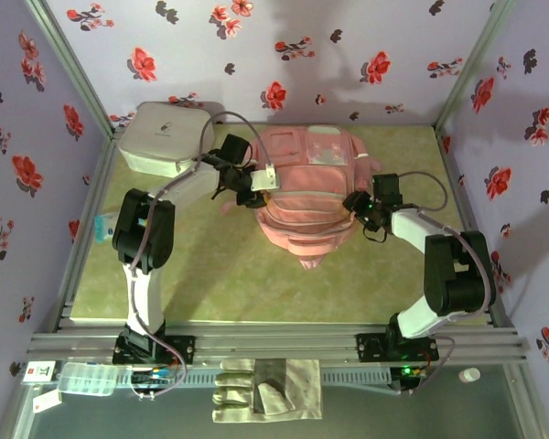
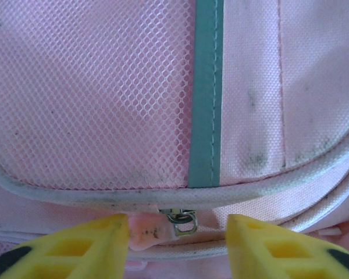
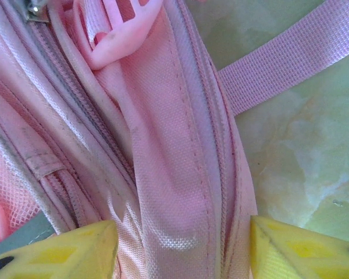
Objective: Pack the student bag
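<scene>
The backpack (image 1: 306, 183) is soft pink cloth, rounded in outline, and lies flat in the middle of the green tabletop (image 1: 229, 274) between the two claws. The left claw (image 1: 245, 190) meets its left flank and the right claw (image 1: 360, 207) its right flank, so each has the bag straight ahead of its fingers.

The left claw (image 2: 177, 228) is spread. Its yellow fingers (image 2: 99, 247), moulded with hollows, stand apart, and a small metal zip pull (image 2: 183, 222) sits in the gap, touching neither. Just beyond the fingertips runs a pale rounded piping (image 2: 75, 195), scuffed grey. Past that lies a fine pink mesh pocket (image 2: 87, 93), beside a flat teal stripe (image 2: 206, 93) and smooth woven cloth with dark smudges.

The right claw (image 3: 183, 235) is pinching a thick fold of the backpack's woven side, and cloth fills the gap from finger to finger. Zip seams and stitched ridges run away from it. To its right a ribbed webbing strap (image 3: 291, 55) crosses bare, mottled tabletop, leaving open room on that side.

A white-grey case (image 1: 165, 137) with rounded corners lies well off to the left of the left claw, against the far wall. Behind both claws the tabletop is bare as far as the metal rail (image 1: 274, 346) at the near edge.
</scene>
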Motion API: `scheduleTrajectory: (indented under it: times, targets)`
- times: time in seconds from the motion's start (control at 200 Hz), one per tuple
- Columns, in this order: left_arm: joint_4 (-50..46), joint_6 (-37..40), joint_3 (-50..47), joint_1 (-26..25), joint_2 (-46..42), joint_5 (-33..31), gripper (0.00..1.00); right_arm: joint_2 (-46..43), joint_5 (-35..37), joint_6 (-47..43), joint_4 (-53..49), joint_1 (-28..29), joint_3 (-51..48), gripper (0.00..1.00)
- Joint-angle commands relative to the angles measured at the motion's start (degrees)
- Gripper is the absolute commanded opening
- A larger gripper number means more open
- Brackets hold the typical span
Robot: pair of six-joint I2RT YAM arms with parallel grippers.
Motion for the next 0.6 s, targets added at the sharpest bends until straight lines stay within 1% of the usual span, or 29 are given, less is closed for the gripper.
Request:
scheduleTrajectory:
  times: [0.0,0.11,0.21,0.265,0.35,0.43,0.525,0.595]
  targets:
    - [0.4,0.3,1.2,0.5,0.1,1.8,0.37,-1.9,-0.7,-0.5,2.4,-0.3,-0.5,0.59]
    - [1.9,-0.5,-0.7,0.5,-0.6,1.8,0.27,-3.3,-0.5,-0.5,1.7,-0.3,-1.6,0.60]
    - [2.3,-1.6,-2.0,0.4,-1.8,2.6,0.20,-5.2,-0.7,-0.2,1.1,-0.3,-2.9,0.60]
    - [2.9,-2.0,-3.0,0.4,-2.5,2.6,0.14,-6.2,-1.1,0.3,1.1,-0.2,-3.9,0.62]
    - [3.6,-2.6,-4.8,0.4,-3.1,2.6,0.06,-7.8,-3.0,1.9,2.0,-0.1,-5.8,0.63]
    - [4.0,-3.2,-6.1,0.2,-3.8,2.6,0.00,-9.4,-5.3,3.8,2.8,0.1,-8.0,0.64]
    - [5.0,-4.5,-7.7,0.0,-4.9,2.6,0.00,-11.9,-6.5,6.5,3.1,1.4,-10.8,0.65]
    - [6.1,-5.3,-8.9,-0.2,-5.8,2.6,0.00,-13.4,-6.3,8.7,3.9,3.5,-13.0,0.65]
